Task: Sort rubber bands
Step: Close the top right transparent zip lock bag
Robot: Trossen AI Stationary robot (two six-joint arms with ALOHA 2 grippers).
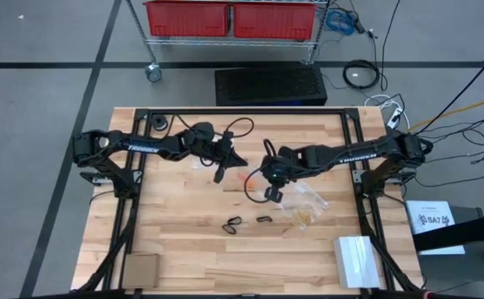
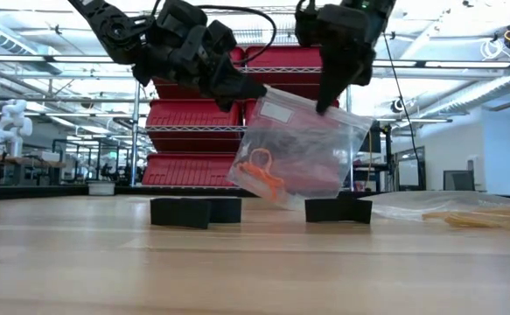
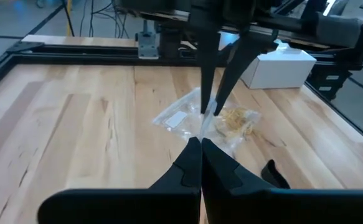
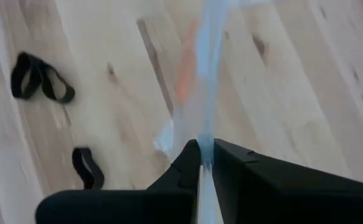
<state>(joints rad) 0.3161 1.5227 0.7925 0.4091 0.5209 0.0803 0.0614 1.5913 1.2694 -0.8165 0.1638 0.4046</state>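
You have both the left gripper (image 2: 253, 90) and right gripper (image 2: 326, 103) pinched shut on the clear plastic bag (image 2: 311, 149) (orange-red rubber bands (image 2: 261, 172) hang directly below), black rubber loops (image 1: 232, 223) lying loose beyond them.

Orange rubber bands (image 2: 261, 174) in clear bag (image 2: 311, 144); black bands (image 4: 41, 78) on pale wood table (image 1: 183, 241).

the whole worktop (image 1: 183, 249) is seen straight down from the high view, set well above it, with floor around it. the low view is placed at worktop height and faces level across toward red bins (image 2: 193, 114) at frame centre. each wrist view is aimed past its own gripper, close to the wood. a clear bag (image 2: 303, 149) hanging at frame centre is shared by the low and both wrist views.
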